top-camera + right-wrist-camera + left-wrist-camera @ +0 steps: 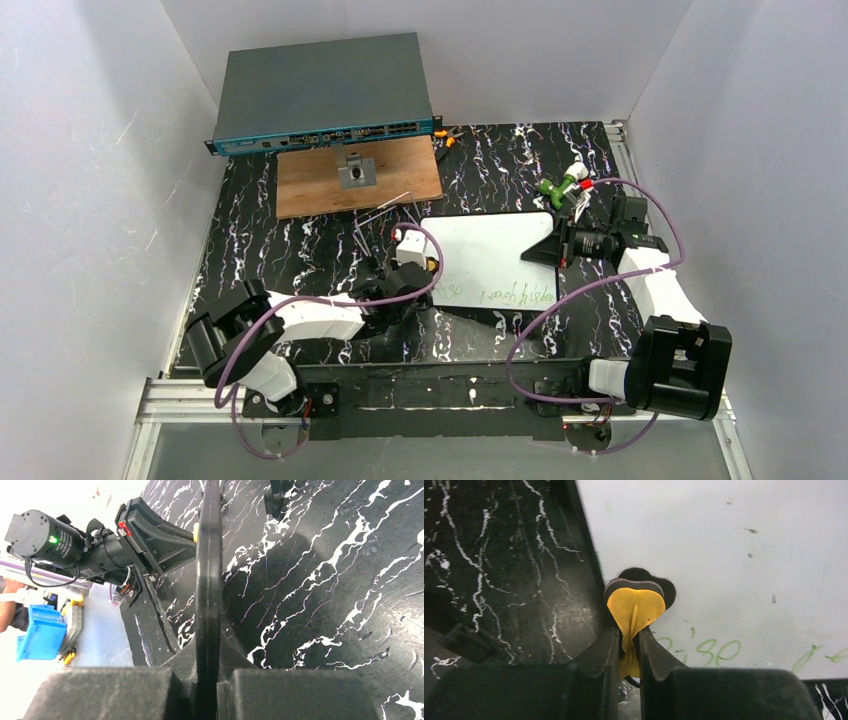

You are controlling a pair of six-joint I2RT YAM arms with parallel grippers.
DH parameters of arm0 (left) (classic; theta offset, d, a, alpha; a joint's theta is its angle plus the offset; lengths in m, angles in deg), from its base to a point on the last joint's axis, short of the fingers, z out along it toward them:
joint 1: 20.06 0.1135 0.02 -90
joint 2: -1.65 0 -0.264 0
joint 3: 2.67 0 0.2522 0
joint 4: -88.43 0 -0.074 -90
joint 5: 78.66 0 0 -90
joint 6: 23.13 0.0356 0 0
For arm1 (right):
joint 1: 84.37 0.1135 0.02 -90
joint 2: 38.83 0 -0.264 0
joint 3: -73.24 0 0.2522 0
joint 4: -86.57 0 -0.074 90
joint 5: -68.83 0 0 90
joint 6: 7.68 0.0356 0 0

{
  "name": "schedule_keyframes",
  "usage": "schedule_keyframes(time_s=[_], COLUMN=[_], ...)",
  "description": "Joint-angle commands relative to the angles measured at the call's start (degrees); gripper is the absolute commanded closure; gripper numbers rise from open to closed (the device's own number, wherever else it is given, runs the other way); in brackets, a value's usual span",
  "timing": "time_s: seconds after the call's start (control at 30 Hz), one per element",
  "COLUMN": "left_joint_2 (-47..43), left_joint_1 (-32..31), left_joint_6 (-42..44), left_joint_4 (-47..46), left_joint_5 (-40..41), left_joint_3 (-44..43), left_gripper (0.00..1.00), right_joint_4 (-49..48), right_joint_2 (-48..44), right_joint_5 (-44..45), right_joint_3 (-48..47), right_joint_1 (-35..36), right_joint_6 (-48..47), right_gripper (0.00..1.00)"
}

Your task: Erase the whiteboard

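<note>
The black marbled bench [300, 250] carries a grey switch [320, 90] at the back and a wooden panel [400, 185] in front of it. The board [490, 250] is in the middle, held up off the bench by the right arm, its long axis running left to right across the arms.

The right arm [650, 285] reaches in from the side. The right jaws are pressed together on the board's right rim, seen edge-on from that wrist, so I'd say they are steadying it.

The left arm [310, 320] is at the opposite short edge. The left jaws pinch a yellow eraser [634, 610], whose black felt touches the surface just inside the left rim.

From where I stand most of the white looks clean. What is left is green writing [515, 293] strung along the near long edge, starting just to the right of the eraser and running toward the right arm. The left arm is the nearer one to the work. As I judge it, the stroke it needs goes rightward along the long axis, close to the near rim and stopping short of the right jaws.

A chunky green object [560, 186] lies just beyond the board's far right corner
</note>
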Motion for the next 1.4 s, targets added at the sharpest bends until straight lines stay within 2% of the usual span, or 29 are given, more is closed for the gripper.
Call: schedule_keyframes(time_s=[0.0,0.17,0.33,0.5,0.6,0.67,0.7,0.8,0.87,0.97,1.13,1.27,1.37], left_joint_2=[-0.84,-0.79,-0.45,2.16,4.39,2.59,0.97,-2.94,-0.48,1.78,1.55,1.85,3.17], left_joint_1=[3.7,5.77,5.63,3.14,0.07,-0.57,0.08,9.61,10.67,10.64,6.34,1.85,0.54], left_joint_6=[-2.51,-3.79,-0.02,4.54,6.38,9.28,10.14,6.38,5.44,5.62,15.16,18.53,18.09], left_joint_4=[3.98,2.71,-6.67,-3.11,-0.45,-1.38,-0.71,3.55,4.92,1.28,-2.3,-1.87,-0.49], left_joint_5=[3.17,-2.02,-12.51,-19.36,-17.82,-12.31,-8.11,-13.33,-17.85,-24.31,-32.48,-31.22,-26.58], left_joint_3=[-0.08,0.81,3.31,0.32,-0.21,2.38,2.65,-0.84,-3.34,-1.03,3.28,4.79,4.31], left_gripper=[1.0,1.0,1.0,1.0,1.0,1.0,1.0,1.0,1.0,1.0,1.0,1.0,1.0], right_joint_4=[0.29,0.27,0.36,0.36,0.6,0.64,0.64,0.84,1.35,1.67,2.13,2.73,2.82], right_joint_2=[-0.08,-0.06,0.32,0.45,0.5,0.5,0.5,0.5,0.52,0.5,0.91,1.0,0.81], right_joint_5=[-5.23,-4.86,-4.77,-5.0,-5.08,-5.12,-5.14,-4.96,-4.77,-4.52,-4.85,-5.09,-4.96], right_joint_3=[-0.2,-0.09,-0.23,-0.2,-0.18,-0.13,-0.1,-0.05,-0.27,-0.36,-0.61,-0.88,-0.81], right_joint_1=[1.23,1.23,1.24,1.23,1.27,1.25,1.29,1.23,1.28,1.26,1.26,1.25,1.27], right_joint_6=[1.1,1.04,1.03,0.93,0.95,0.72,0.77,0.42,-0.14,-0.55,-1.02,-1.5,-1.61], right_gripper=[0.99,0.99,0.99,0.99,0.99,0.99,0.99,0.99,0.99,0.99,0.99,0.99,0.99])
